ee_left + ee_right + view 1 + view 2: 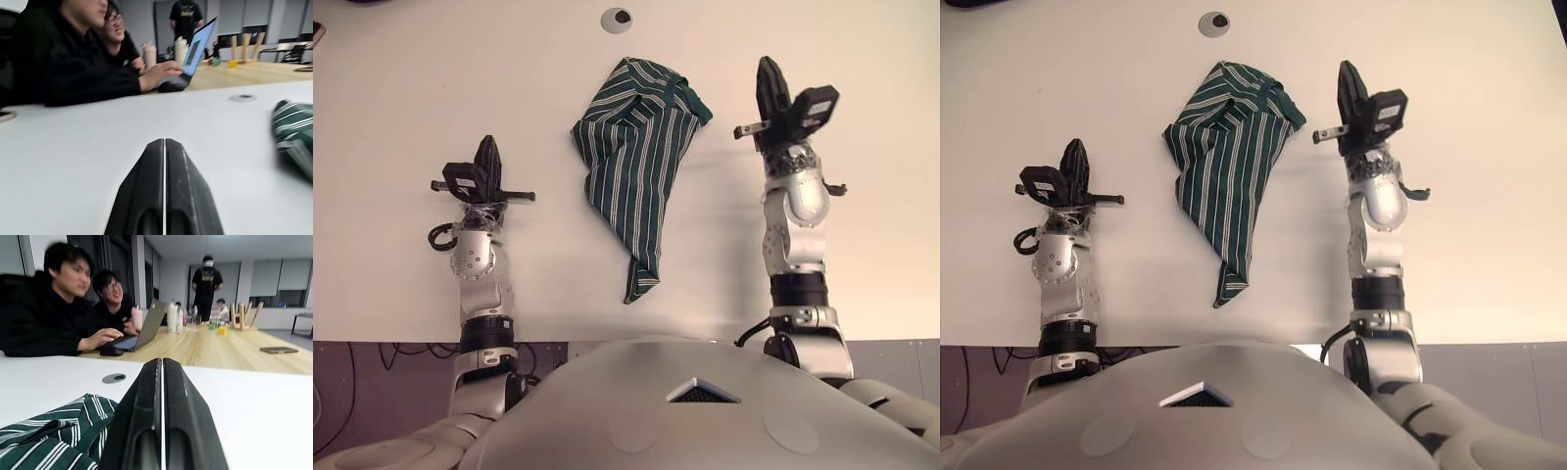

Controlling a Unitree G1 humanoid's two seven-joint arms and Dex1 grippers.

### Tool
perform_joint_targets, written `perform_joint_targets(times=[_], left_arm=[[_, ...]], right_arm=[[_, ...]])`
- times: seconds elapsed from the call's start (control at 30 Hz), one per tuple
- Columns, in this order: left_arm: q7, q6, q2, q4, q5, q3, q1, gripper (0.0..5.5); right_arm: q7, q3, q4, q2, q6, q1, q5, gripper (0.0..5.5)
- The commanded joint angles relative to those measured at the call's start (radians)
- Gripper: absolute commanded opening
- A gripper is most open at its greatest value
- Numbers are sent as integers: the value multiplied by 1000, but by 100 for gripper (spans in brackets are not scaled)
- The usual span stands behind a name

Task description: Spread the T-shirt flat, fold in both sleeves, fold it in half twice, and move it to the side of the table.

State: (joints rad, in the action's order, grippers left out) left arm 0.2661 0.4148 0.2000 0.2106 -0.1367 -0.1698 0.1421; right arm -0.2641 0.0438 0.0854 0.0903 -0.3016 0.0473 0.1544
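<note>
A green T-shirt with white stripes lies crumpled in a heap at the middle of the white table, tapering to a narrow tail toward the near edge. My left gripper hovers to the shirt's left, shut and empty, well apart from the cloth. Beside the shirt's upper right corner my right gripper is also shut on nothing, a short gap from the fabric. The left wrist view has the shirt off to one side of the shut fingers; the right wrist view has the shirt just beside the shut fingers.
A round grey cable grommet is set into the table beyond the shirt. The table's near edge runs just in front of the robot. Bare table lies left and right of the arms.
</note>
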Motion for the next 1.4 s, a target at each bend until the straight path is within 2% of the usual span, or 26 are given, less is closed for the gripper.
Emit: perform_joint_targets(times=[0.03, 0.13, 0.23, 0.67, 0.93, 1.0, 1.13, 1.27, 1.4], left_arm=[[39, -50, 18, -75, -16, 24, 29, 0], [65, -93, 40, -161, 1, 44, 71, 0], [85, -102, 50, -194, 9, 65, 98, 0], [105, -76, 52, -133, 51, 112, 66, 186], [112, -60, 47, -87, 57, 128, 33, 190], [167, -91, 38, -94, -25, 128, 33, 222], [282, -289, 96, -253, -134, 171, 25, 294], [318, -510, 155, -336, -146, 211, -119, 348], [339, -754, 161, -314, -157, 280, -287, 348]], right_arm=[[55, -7, -178, 3, -5, -121, -75, 5], [88, -22, -342, -1, 13, -222, -122, 5], [104, -48, -384, -5, 36, -251, -157, 5], [126, -48, -318, 4, 67, -218, -160, 0], [126, -45, -253, 8, 42, -192, -166, 0], [127, -47, -222, 7, 32, -175, -170, 0], [131, -57, -124, 2, 13, -106, -183, 0], [146, -78, -18, -6, -19, -33, -212, 0], [157, -95, 108, -16, -58, 53, -227, 0]])
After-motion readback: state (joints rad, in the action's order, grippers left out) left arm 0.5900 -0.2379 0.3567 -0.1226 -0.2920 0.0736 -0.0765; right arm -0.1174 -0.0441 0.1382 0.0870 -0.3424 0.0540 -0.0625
